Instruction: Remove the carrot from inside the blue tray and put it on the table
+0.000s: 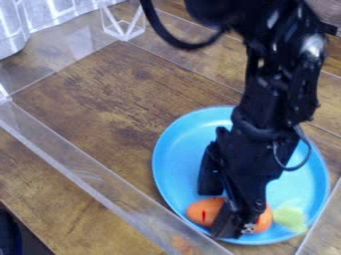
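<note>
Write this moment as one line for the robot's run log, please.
phase: reaching for carrot | jaws: open, over the carrot | carrot: inside blue tray, partly hidden | grip: none seen | removal: not yet done
</note>
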Controlling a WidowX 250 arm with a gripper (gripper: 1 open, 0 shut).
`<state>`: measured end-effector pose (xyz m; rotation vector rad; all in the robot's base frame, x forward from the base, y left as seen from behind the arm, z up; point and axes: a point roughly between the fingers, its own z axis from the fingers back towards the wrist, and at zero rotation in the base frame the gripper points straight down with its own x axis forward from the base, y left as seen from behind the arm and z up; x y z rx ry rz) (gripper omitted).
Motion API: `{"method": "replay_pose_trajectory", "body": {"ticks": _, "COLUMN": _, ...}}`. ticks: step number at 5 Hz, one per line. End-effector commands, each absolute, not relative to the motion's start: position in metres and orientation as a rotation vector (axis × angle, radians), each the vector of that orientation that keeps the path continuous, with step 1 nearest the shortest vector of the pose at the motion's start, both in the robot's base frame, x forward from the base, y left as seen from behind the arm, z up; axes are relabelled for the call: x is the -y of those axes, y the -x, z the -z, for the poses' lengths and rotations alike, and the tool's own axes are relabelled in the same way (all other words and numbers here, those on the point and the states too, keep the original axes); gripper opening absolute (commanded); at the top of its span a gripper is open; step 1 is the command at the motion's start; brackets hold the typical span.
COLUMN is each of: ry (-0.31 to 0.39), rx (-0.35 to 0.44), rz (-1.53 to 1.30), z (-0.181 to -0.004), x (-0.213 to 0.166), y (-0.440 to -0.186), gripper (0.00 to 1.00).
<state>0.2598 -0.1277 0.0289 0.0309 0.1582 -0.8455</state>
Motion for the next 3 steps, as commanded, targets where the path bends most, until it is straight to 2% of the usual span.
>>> {"method": "replay_pose_trajectory", "body": {"ticks": 1, "ry": -0.025, "rx": -0.115, "rz": 0.868, "z": -0.030, "x": 0.137, "y": -0.264, "gripper": 1.00}}
{"method": "replay_pose_trajectory", "body": {"ticks": 3, "ry": -0.017, "rx": -0.124, "rz": 0.861, "z": -0.019, "x": 0.137, "y": -0.265, "gripper": 1.00}}
